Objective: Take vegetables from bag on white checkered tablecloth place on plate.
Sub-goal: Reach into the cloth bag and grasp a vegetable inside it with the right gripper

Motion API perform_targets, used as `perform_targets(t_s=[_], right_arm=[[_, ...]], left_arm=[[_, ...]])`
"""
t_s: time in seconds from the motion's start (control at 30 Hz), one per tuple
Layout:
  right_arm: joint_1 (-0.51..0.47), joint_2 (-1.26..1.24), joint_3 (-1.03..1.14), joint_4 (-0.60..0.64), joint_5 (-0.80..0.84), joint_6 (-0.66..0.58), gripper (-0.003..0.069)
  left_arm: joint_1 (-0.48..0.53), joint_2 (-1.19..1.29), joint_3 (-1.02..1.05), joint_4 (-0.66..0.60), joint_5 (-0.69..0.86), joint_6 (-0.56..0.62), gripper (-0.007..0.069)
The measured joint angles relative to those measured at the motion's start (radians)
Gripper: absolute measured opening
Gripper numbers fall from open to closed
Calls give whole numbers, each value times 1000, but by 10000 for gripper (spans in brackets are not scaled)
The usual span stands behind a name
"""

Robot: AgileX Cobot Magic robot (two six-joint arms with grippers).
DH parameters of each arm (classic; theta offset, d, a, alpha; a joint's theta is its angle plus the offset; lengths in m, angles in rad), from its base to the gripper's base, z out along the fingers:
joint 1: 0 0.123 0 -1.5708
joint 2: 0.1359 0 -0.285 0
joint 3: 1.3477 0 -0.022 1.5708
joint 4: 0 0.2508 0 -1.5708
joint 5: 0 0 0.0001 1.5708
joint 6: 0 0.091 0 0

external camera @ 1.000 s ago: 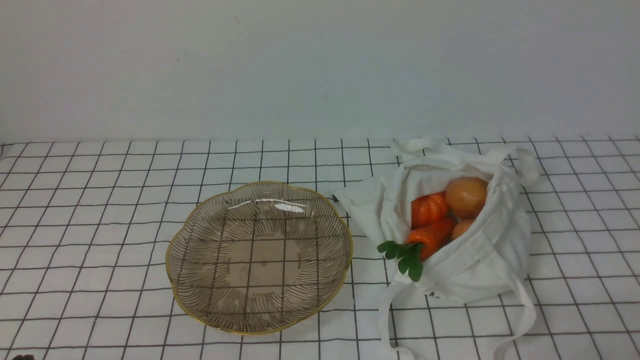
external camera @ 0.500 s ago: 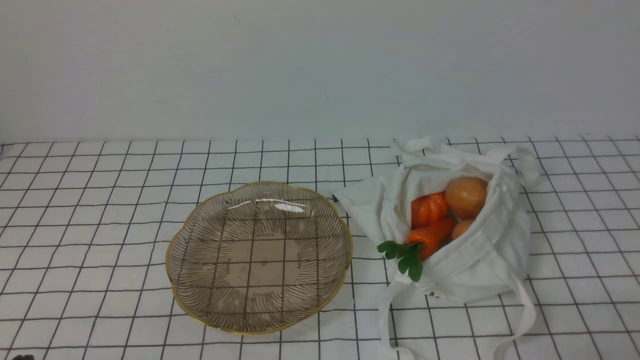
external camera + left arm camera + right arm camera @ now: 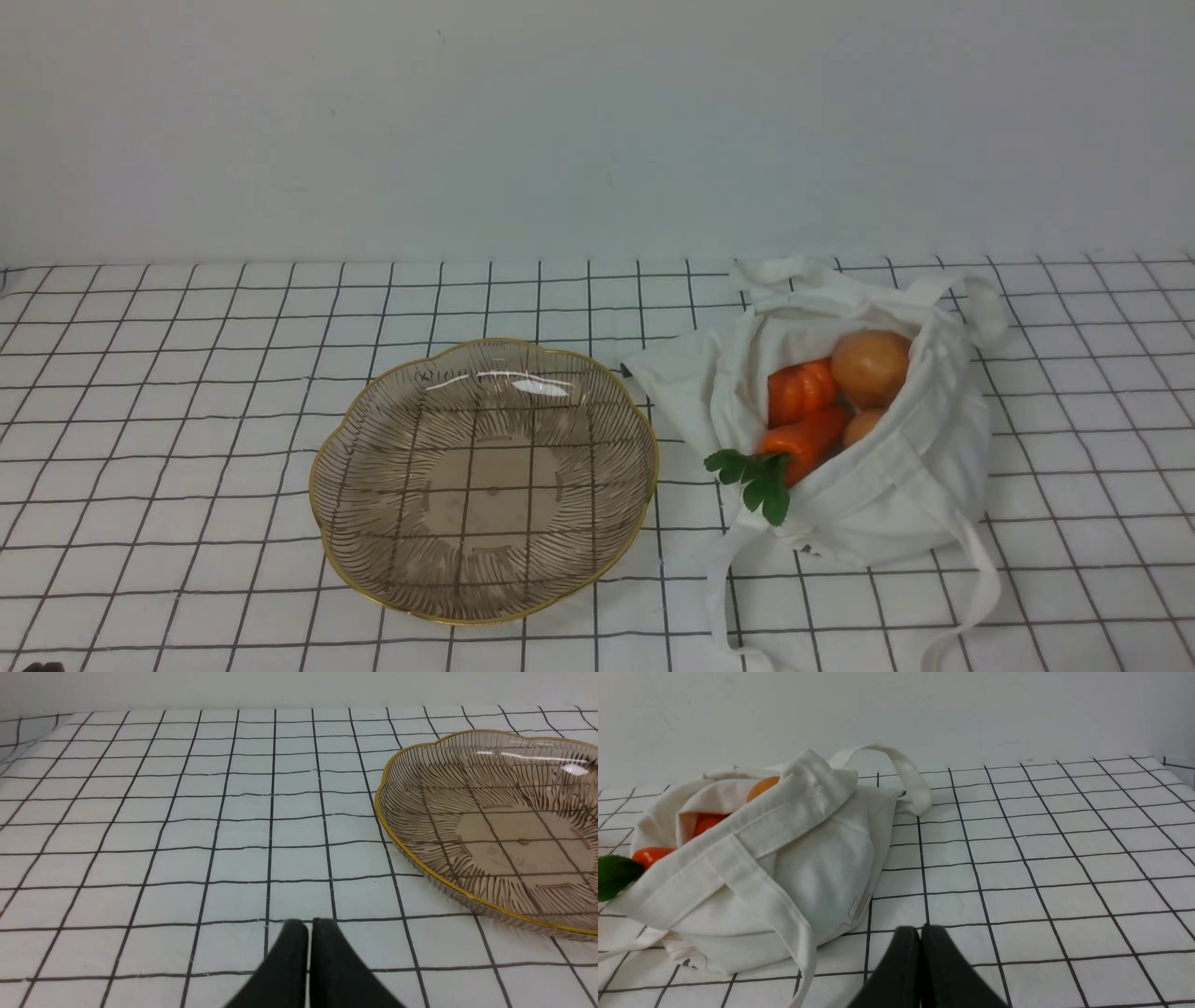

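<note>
**Four toy vegetables all in the bag, plate bare, both grippers closed**

You have no brand or label to read. The only marking is a faint outline print low on the bag's side in the right wrist view, too faint to make out.

The white checkered tablecloth (image 3: 187,373) is smooth cloth with a thin black grid. The plate (image 3: 484,481) is translucent brownish glass, shallow, with a scalloped gold rim and fine radiating lines. The grid shows through it. The bag (image 3: 896,495) is soft, rumpled white cloth with long strap handles (image 3: 976,579). It sits just beside the plate at the plate's 3 o'clock, with its mouth open.

Count one plate, one bag and four vegetables, all inside the bag:
- One orange carrot (image 3: 808,441), with its green leaves (image 3: 758,478) poking out of the mouth toward 8 o'clock.
- One ribbed orange pumpkin (image 3: 799,390) at the carrot's 12 o'clock.
- Two round tan potatoes. The larger potato (image 3: 870,367) is at the pumpkin's 2 o'clock, and the half-hidden potato (image 3: 863,426) is just below it.

Your left gripper (image 3: 308,924) has its black fingers pressed together on nothing, low over bare cloth, with the plate at its 2 o'clock. Your right gripper (image 3: 920,931) is likewise pinched together and empty, with the bag at its 10 o'clock.
</note>
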Motion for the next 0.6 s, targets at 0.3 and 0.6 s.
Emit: perform_targets(t_s=[0.3, 0.6], right_arm=[[0, 0, 0, 0, 0, 0, -11], [0, 0, 7, 514, -21, 305, -11]], left_arm=[[0, 0, 0, 0, 0, 0, -8], [0, 0, 0, 0, 0, 0, -8]])
